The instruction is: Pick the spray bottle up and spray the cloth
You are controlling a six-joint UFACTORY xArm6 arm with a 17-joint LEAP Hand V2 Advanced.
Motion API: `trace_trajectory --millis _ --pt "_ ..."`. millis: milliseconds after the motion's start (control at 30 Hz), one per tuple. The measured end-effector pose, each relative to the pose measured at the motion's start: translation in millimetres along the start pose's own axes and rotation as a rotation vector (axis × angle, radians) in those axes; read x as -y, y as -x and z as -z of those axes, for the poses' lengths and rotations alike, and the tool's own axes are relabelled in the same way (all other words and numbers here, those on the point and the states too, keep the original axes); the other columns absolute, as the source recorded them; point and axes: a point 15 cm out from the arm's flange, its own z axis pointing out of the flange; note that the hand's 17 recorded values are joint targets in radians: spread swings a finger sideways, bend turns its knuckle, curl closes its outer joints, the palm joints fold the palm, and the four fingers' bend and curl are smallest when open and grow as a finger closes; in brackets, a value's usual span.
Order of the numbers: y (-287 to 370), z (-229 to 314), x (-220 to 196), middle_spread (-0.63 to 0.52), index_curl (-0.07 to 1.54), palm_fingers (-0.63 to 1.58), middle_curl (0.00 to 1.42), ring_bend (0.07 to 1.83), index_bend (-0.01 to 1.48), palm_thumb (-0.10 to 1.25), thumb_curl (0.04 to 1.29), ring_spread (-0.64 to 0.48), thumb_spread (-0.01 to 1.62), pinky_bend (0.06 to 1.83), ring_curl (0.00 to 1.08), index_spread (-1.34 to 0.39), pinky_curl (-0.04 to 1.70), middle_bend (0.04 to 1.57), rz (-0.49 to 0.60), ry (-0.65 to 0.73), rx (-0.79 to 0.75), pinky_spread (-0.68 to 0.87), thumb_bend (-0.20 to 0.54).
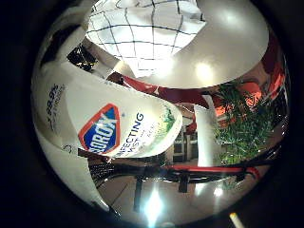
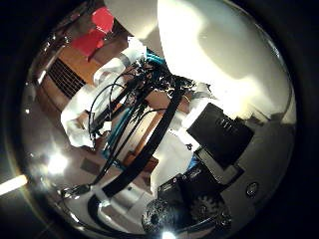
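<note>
The background is an indoor room with a pale ceiling and ceiling lights, red furnishings, and a green plant (image 1: pixel 240 121) behind a round white table (image 1: pixel 228 42). A white cloth (image 1: pixel 142 33) with a dark grid pattern lies on that table, reaching its near edge.

The spray bottle (image 1: pixel 109 128) is white with a printed label and fills much of the little finger side palm view — it sits close against the palm, its body between the camera and the table edge. It appears lifted clear of the table, though no contact point is visible to confirm this.

The state of the hand (image 2: pixel 209 164) cannot be told with certainty. The thumb side view shows black and white hand parts and a geared piece lying along a large white surface, probably the bottle, but not whether the fingers curl round it.

Step in hand, as judged: aiming the bottle at the cloth. To do it well:
- Keep the bottle seated firmly against the palm, so that trigger pressure does not rotate it.
- Point the nozzle toward the middle of the cloth, not the bare table beside it.
- Squeeze the trigger without loosening the other fingers.

The nozzle and trigger are not visible in either view. The little finger side view alone shows the cloth, table and label — the thumb side view alone shows the hand's own structure and the arm.
</note>
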Motion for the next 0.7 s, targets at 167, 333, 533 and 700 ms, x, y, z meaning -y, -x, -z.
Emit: trace_trajectory --millis 167,333,533,700 --pt "2 -1 6 -0.1 0.77 1.12 0.7 1.36 1.21 1.01 0.88 -0.22 0.79 1.02 0.77 -0.19 1.47 1.42 0.002 0.009 0.0 -0.15 -0.016" --pt "5 3 -1 -0.11 0.77 1.12 0.7 1.35 1.21 1.01 0.88 -0.22 0.8 1.02 0.78 -0.19 1.47 1.42 0.002 -0.003 -0.004 -0.15 -0.016" --pt "5 5 -5 -0.11 0.77 1.12 0.7 1.35 1.2 1.01 0.88 -0.22 0.8 1.02 0.78 -0.19 1.47 1.42 0.005 -0.017 -0.006 -0.15 -0.016" --pt "-1 3 4 -0.11 0.77 1.12 0.7 1.35 1.2 1.01 0.88 -0.22 0.8 1.02 0.79 -0.19 1.47 1.42 -0.001 -0.014 0.001 -0.15 -0.016"
